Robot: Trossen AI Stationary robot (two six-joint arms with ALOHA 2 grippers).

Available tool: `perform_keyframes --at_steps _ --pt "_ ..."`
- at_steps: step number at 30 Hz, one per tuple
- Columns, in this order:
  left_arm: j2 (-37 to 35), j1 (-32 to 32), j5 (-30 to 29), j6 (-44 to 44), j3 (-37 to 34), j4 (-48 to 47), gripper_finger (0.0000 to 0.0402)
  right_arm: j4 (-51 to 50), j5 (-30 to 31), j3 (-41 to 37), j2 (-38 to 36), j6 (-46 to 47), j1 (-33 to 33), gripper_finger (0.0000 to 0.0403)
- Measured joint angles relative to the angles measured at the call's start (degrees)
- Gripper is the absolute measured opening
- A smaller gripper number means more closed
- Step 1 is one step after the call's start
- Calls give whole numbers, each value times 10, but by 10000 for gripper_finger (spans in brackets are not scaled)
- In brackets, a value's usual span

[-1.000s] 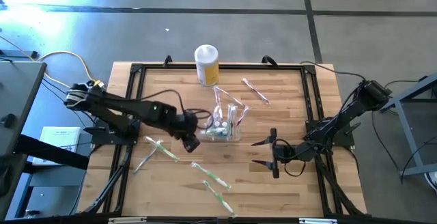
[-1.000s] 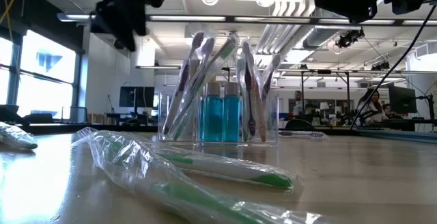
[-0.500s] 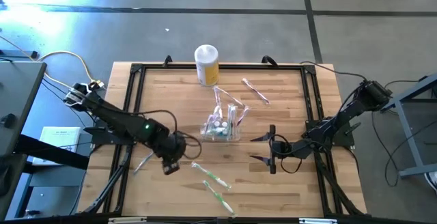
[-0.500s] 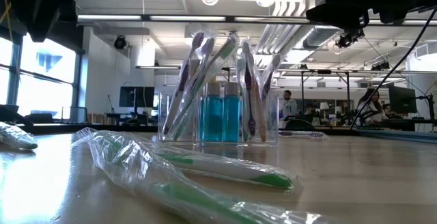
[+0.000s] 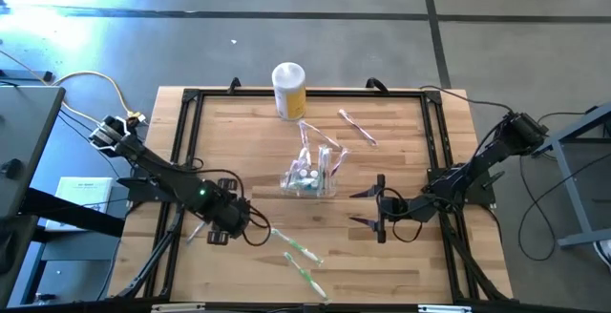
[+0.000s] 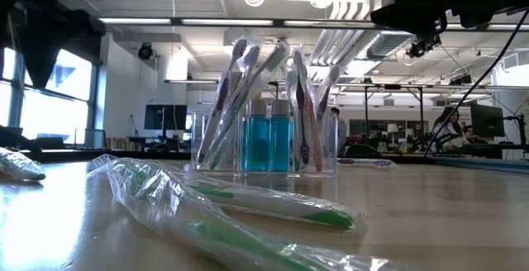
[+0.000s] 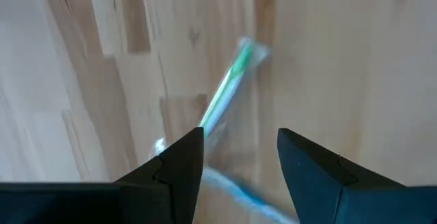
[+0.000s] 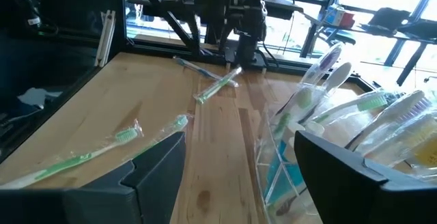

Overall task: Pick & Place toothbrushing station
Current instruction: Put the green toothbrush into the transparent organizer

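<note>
Reaching in from the surface's left edge, my left arm is stretched out above the wood with its wrist bent down, and the left pincer (image 5: 221, 227) hangs over the front-left part of the surface (image 5: 401, 256). Its wrist camera looks straight down between two parted fingers (image 7: 179, 161) with nothing between them; under them lies a wrapped green toothbrush (image 7: 229, 80) flat on the planks, not touched by either finger as far as I can see.

My right arm comes in folded from the right edge, forearm well above the surface, and the right pincer (image 5: 378, 211) points toward the middle with its jaws spread wide and empty. The toothbrushing station (image 5: 310, 175) stands upright near the centre of the surface, just beside that open right pincer and apart from it. From table height I see the clear holder carrying two blue bottles (image 6: 269, 143) in the middle and toothbrushes (image 6: 240, 97) leaning out on both sides.

A yellow canister (image 5: 289, 90) with a white lid stands at the far edge behind the station. More wrapped green toothbrushes (image 5: 296, 248) lie on the front of the surface, and a pink one (image 5: 358, 127) lies far right of the station.

I can read no label or writing on anything
</note>
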Motion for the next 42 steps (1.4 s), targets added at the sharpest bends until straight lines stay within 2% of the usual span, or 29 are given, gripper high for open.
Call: perform_keyframes --at_steps 12,24,32,38,42 --pt "0 1 -3 3 -104 81 180 0 0 0 0 0 0 266" --pt "0 1 3 1 -168 115 180 0 0 0 0 -1 0 266" --pt "0 1 -41 28 -210 178 180 0 0 0 0 -2 0 266" --pt "-4 1 -38 19 -256 236 179 0 0 0 0 -2 0 266" --pt "-3 1 -37 6 -259 234 159 -1 -2 0 0 -2 -4 266"
